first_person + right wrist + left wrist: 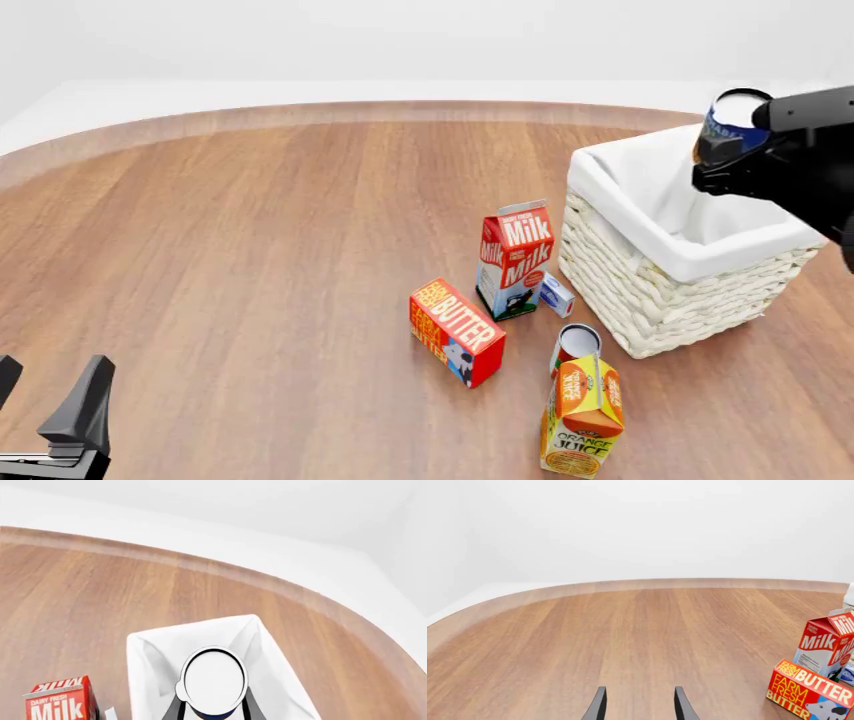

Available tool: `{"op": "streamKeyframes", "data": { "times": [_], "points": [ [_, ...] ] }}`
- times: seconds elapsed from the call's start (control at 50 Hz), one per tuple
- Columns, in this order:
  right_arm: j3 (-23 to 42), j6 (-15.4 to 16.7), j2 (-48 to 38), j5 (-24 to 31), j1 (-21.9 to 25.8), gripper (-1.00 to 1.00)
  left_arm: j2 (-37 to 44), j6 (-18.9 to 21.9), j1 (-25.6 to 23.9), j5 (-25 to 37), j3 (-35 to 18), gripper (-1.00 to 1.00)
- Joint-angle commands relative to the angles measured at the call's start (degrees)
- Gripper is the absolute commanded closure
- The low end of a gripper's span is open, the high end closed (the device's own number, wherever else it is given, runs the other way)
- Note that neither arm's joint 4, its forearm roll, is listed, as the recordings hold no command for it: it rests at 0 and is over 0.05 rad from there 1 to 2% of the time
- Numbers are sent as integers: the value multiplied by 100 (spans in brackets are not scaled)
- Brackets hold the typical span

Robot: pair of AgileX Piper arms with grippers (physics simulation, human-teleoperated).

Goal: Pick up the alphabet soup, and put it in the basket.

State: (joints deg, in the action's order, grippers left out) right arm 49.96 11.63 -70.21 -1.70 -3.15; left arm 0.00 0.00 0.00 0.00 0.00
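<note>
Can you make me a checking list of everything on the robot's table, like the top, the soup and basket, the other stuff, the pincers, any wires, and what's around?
Surface: brown wooden table with a curved far edge.
Job's things: alphabet soup held up over the basket, not yet inside.
Clutter: milk carton upright; butter box; orange juice carton; red-and-white can behind the juice; small blue-and-white box between milk and basket.
Pincers: right pincer shut on the soup; left pincer open, holding nothing, low over bare wood.
Cables: nothing seen.
Surroundings: plain white walls.
</note>
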Motion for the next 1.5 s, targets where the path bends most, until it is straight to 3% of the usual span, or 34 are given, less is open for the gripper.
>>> {"op": "streamKeyframes", "data": {
  "times": [0.02, 0.44, 1.5],
  "points": [
    [84, -106, -193, 40, -26, 100, 0, 0, 0, 0, 0, -100],
    [132, -6, -485, 98, -95, 100, 0, 0, 0, 0, 0, -100],
    [979, 336, -1546, 796, -259, 100, 0, 0, 0, 0, 0, -100]
  ]
}}
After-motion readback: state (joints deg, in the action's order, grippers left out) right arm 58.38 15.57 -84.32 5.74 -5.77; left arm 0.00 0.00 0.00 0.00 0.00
